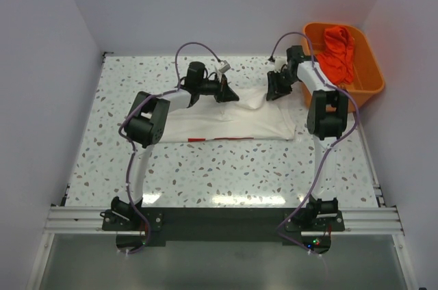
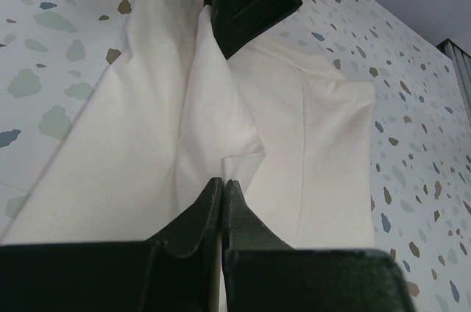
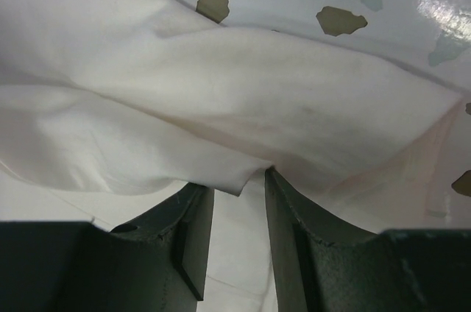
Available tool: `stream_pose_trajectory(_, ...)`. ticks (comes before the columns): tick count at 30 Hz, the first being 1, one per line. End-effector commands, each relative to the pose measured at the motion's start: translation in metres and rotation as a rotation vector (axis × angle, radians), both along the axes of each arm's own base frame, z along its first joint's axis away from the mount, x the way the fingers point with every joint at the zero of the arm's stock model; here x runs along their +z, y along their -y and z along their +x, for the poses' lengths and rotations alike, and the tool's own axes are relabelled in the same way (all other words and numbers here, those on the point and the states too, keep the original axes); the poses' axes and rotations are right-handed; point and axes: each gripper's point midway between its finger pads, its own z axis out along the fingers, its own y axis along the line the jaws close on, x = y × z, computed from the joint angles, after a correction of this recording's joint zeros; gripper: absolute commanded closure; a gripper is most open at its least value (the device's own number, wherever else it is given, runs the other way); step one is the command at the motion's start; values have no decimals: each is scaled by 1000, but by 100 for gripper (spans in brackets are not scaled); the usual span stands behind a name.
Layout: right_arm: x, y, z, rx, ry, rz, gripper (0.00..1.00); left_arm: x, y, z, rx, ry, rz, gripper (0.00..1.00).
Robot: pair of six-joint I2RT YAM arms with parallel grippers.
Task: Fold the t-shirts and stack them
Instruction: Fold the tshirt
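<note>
The white t-shirt [image 1: 233, 124], its red print [image 1: 196, 139] unreadable, has its far edge pinched by the left gripper [image 2: 222, 182] and lying between the right gripper's [image 3: 239, 179] spread fingers.

Orange tub [image 1: 369, 71] blocks far right corner of counter [image 1: 205, 174]; shirt [image 1: 233, 124] covers centre. Near edge and left side open for passage.

Left of the orange tub [image 1: 366, 74], which holds a crumpled orange-red cloth [image 1: 340, 50], we see a white t-shirt [image 1: 233, 122] lying mostly flat on the speckled table [image 1: 205, 180]. A thin red strip shows along its near hem. The right tool [image 1: 277, 87] meets the shirt's far edge just left of the tub. The left tool [image 1: 228, 91] meets the same edge further left.
</note>
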Motion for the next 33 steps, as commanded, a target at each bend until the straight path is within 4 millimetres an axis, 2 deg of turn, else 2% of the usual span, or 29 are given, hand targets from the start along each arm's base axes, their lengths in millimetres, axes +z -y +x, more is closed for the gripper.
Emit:
stream_pose_trajectory(1, 5, -7, 17, -2, 50, 14, 63, 16, -1, 14, 0, 51, -36, 100)
stream_pose_trajectory(6, 7, -18, 18, 23, 56, 38, 70, 16, -1, 14, -3, 48, -35, 100)
stream_pose_trajectory(11, 11, -20, 18, 30, 61, 37, 84, 16, -2, 14, -4, 49, -34, 100)
stream_pose_trajectory(15, 22, -19, 13, 41, 68, 37, 89, 18, -4, 16, 1, 57, -35, 100)
stream_pose_trajectory(19, 32, -17, 7, 55, 69, 31, 100, 24, -7, 16, 5, 80, -41, 100)
stream_pose_trajectory(24, 45, -9, 1, 48, 68, 24, 100, 34, -11, 9, -14, 138, -45, 100)
stream_pose_trajectory(29, 62, -5, -10, 41, 61, 34, 100, 34, -13, 4, -19, 159, -31, 100)
stream_pose_trajectory(33, 62, -8, -26, 55, 17, 52, 100, 36, -15, 2, -20, 175, -28, 100)
